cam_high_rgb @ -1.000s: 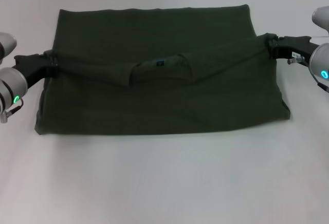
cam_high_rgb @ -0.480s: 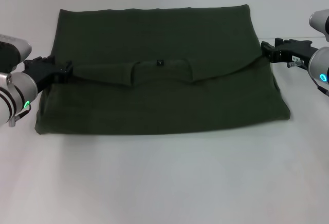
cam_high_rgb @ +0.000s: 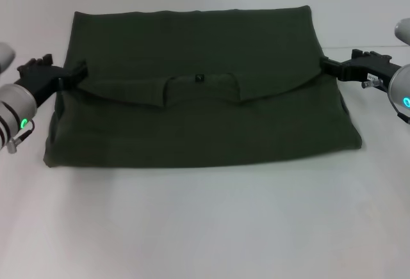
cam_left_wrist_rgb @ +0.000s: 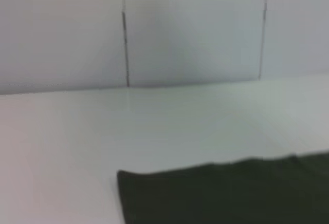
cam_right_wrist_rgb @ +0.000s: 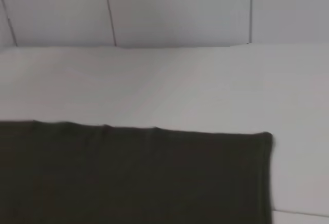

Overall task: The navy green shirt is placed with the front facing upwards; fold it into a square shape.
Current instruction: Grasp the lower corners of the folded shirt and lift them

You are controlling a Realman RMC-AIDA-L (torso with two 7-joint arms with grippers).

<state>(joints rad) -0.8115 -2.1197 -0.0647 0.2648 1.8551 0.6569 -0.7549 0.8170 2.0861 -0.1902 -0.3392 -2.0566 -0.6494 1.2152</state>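
— Where's the navy green shirt (cam_high_rgb: pixel 205 109)?
— Flat on the white table (cam_high_rgb: pixel 205 228), folded, its far half laid over so the collar edge crosses the middle.
— The left gripper (cam_high_rgb: pixel 78 71)?
— At the shirt's left edge, on the fold line — fingers seem parted, holding nothing.
— And the right gripper (cam_high_rgb: pixel 323 65)?
— At the right edge, touching the cloth; it is open, holding nothing.
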